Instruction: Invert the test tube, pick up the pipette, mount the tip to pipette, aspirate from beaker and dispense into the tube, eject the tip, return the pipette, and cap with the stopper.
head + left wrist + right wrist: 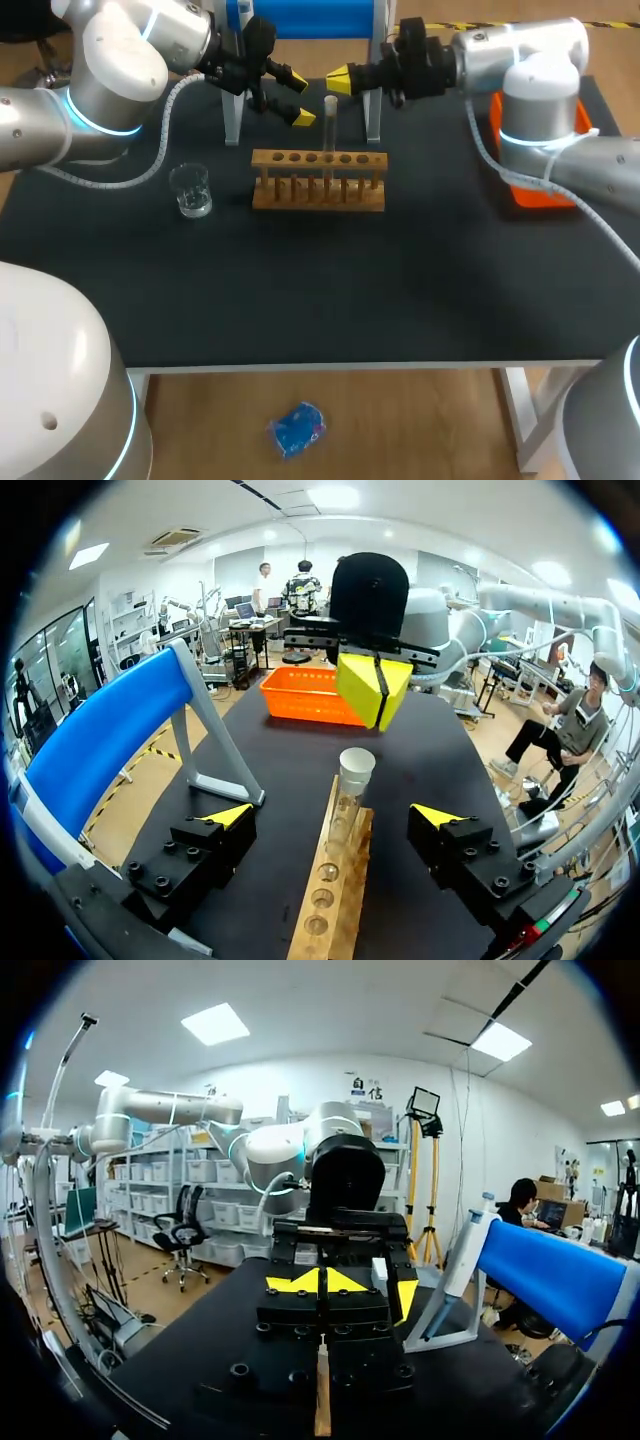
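The test tube (330, 125) stands upright with its mouth up in the wooden rack (318, 182), near the table's middle. The beaker (190, 190) sits at the rack's nine o'clock. The blue pipette stand (300, 20) is at twelve o'clock behind the rack; the pipette itself rests on it. A white stopper caps the tube, so capping appears to be done. The left gripper (290, 97) hovers at the tube's ten o'clock, fingers spread wide and empty. The right gripper (338, 80) sits just above the tube, yellow tips pressed together on nothing. An orange bin (535, 195) lies at three o'clock. Open tabletop stretches toward six o'clock; behind the rack, the stand legs crowd both grippers.
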{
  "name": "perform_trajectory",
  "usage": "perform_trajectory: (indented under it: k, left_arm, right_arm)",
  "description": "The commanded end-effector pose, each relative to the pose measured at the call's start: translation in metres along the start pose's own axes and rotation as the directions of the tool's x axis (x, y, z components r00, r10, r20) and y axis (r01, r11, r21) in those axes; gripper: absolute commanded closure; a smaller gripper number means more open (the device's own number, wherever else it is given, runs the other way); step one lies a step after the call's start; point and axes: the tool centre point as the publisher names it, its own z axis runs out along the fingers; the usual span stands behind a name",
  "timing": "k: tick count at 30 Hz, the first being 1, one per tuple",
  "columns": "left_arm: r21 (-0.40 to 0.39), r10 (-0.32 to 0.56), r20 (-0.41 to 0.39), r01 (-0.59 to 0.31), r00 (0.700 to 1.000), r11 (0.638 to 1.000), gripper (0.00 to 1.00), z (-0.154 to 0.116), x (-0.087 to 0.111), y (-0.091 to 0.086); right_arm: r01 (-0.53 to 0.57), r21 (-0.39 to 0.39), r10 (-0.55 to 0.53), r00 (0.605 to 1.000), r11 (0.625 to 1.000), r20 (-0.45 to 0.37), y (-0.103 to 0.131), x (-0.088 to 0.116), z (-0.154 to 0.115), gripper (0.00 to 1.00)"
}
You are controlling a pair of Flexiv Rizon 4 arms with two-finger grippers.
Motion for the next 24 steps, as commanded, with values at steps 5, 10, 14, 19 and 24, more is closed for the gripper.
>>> perform_trajectory:
  k: [5,10,14,19,24]
  left_arm:
    - [-0.005,-0.001,-0.005,0.001,1.0,1.0,0.0,-0.001,-0.001,-0.001]
    - [-0.005,-0.001,-0.005,0.001,1.0,1.0,0.0,-0.001,-0.001,-0.001]
    - [-0.005,-0.001,-0.005,0.001,1.0,1.0,0.0,-0.001,-0.001,-0.001]
    - [-0.005,-0.001,-0.005,0.001,1.0,1.0,0.0,-0.001,-0.001,-0.001]
    - [-0.005,-0.001,-0.005,0.001,1.0,1.0,0.0,-0.001,-0.001,-0.001]
  right_arm:
    - [-0.016,-0.001,0.016,0.999,1.0,-0.035,-0.009,-0.011,0.005,1.0]
    - [-0.026,-0.004,0.026,0.999,1.0,-0.037,-0.012,-0.012,0.006,1.0]
    - [-0.036,-0.016,0.035,0.999,0.999,-0.036,-0.018,-0.013,0.006,1.0]
    - [-0.046,-0.026,0.045,0.998,0.999,-0.035,-0.023,-0.014,0.008,1.0]
    - [-0.052,-0.032,0.051,0.998,0.998,-0.035,-0.025,-0.015,0.009,1.0]
